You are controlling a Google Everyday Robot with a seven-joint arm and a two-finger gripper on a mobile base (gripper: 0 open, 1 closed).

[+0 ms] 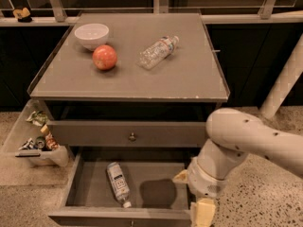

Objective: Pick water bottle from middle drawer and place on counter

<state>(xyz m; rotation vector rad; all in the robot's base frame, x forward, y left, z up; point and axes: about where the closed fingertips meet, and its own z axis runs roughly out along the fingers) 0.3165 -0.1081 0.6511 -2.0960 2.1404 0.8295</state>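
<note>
Cream-coloured gripper hangs at the front right corner of the open middle drawer; it is fully open. The water bottle lies on its side on the drawer floor, left of centre.

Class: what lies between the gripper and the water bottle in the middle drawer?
Camera view: only bare grey floor of the middle drawer, under a dark shadow, separates the gripper at its front right corner from the water bottle.

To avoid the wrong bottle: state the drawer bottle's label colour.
Water bottle label: white, dark print; camera view. Gripper at middle drawer's front right.
</note>
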